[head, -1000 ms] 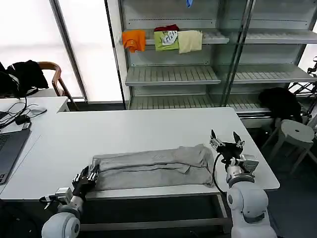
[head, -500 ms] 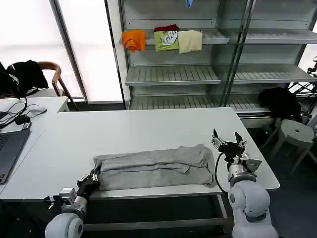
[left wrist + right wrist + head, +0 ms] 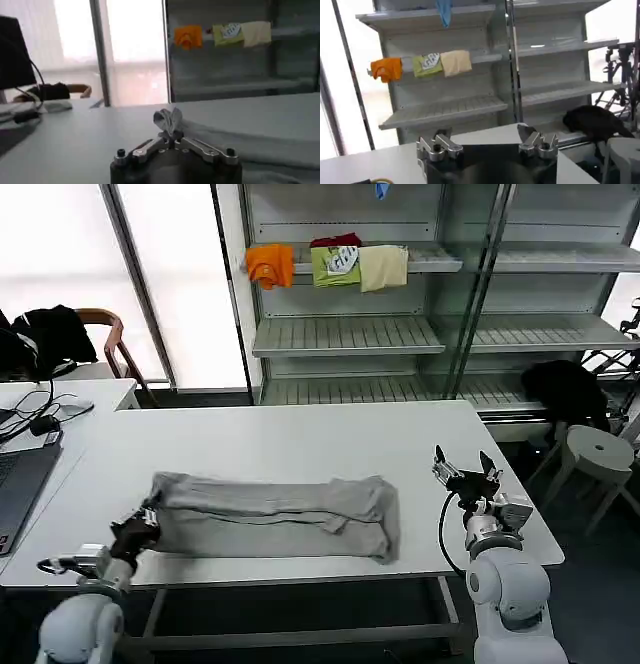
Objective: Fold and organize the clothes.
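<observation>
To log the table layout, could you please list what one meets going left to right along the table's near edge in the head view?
Laptop → left gripper, shut on the shirt's end → folded grey shirt → right gripper, open, clear of the shirt.

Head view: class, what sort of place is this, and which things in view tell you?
Probably a lab or office set up like a shop: a white table before metal shelving with folded garments, and a laptop on a side desk.
</observation>
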Robot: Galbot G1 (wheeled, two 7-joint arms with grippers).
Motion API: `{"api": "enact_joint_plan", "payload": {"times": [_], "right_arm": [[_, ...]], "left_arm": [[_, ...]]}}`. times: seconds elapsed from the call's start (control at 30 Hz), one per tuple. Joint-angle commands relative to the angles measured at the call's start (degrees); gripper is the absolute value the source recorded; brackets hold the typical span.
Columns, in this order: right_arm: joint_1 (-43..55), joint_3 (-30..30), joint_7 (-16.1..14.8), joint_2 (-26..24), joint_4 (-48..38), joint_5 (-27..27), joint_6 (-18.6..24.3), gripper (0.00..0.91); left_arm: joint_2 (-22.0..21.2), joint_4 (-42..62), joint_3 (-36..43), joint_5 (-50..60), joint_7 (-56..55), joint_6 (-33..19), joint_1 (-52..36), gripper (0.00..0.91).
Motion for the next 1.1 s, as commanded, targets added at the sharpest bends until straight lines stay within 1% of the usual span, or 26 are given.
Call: {"api": "enact_joint_plan", "payload": {"times": [0.03, 0.1, 0.17, 0.23, 0.3, 0.37, 0.47, 0.5, 0.53, 0.57, 0.6, 0.7, 0.8, 0.9, 1.1], "right_arm": [[0.1, -0.2, 0.0, 0.0, -1.1, 0.0, 0.1, 0.907], [0.2, -0.5, 0.0, 0.1, -1.7, 0.0, 0.2, 0.907], [0.2, -0.7, -0.1, 0.2, -2.2, -0.1, 0.3, 0.907], [0.3, -0.8, -0.1, 0.2, -2.7, -0.1, 0.4, 0.907], [0.5, -1.0, -0.2, 0.4, -3.2, -0.4, 0.5, 0.907], [0.6, -1.1, -0.2, 0.5, -3.4, -0.5, 0.6, 0.907], [0.6, -1.1, -0.3, 0.4, -3.4, -0.6, 0.5, 0.907], [0.5, -1.0, -0.3, 0.3, -3.3, -0.7, 0.5, 0.907], [0.4, -0.9, -0.3, 0.3, -3.3, -0.7, 0.5, 0.907], [0.2, -0.8, -0.4, 0.2, -3.3, -0.7, 0.5, 0.907], [-0.1, -0.7, -0.4, 0.0, -3.1, -0.7, 0.5, 0.907], [-0.9, -0.2, -0.6, -0.3, -2.8, -0.8, 0.6, 0.907], [-1.5, 0.2, -0.8, -0.5, -2.6, -0.8, 0.8, 0.907], [-2.0, 0.4, -0.8, -0.6, -2.5, -0.9, 1.1, 0.907], [-2.3, 0.3, -0.9, -0.4, -2.5, -1.2, 1.4, 0.907]], "left_arm": [[18.0, 8.3, -14.6, 11.8, 10.8, -0.5, -6.3, 0.000], [20.1, 7.9, -15.8, 11.8, 12.0, 0.7, -7.6, 0.000], [20.4, 6.7, -16.0, 11.1, 12.4, 1.8, -8.3, 0.000], [19.7, 2.0, -15.0, 7.7, 12.2, 4.8, -8.3, 0.000], [17.7, -4.2, -12.6, 4.3, 11.4, 8.1, -7.8, 0.000], [13.7, -8.5, -9.7, 3.9, 10.8, 10.0, -7.0, 0.010], [7.7, -14.4, -0.9, 4.5, 9.0, 12.6, -5.9, 0.010], [5.4, -15.2, 3.9, 5.2, 7.4, 13.9, -5.7, 0.010], [3.5, -15.6, 5.9, 5.6, 7.1, 14.1, -5.7, 0.000], [1.7, -15.7, 8.6, 7.4, 6.9, 14.2, -5.7, 0.010], [-0.6, -15.5, 12.6, 8.8, 5.6, 14.8, -5.8, 0.010], [-3.8, -14.4, 17.5, 12.8, 5.2, 14.9, -5.8, 0.010], [-5.6, -12.8, 21.7, 13.9, 4.1, 15.7, -6.4, 0.010], [-6.7, -11.5, 24.1, 14.3, 2.9, 16.1, -6.6, 0.010], [-8.4, -8.6, 26.5, 15.6, 1.6, 16.1, -6.6, 0.010]]}}
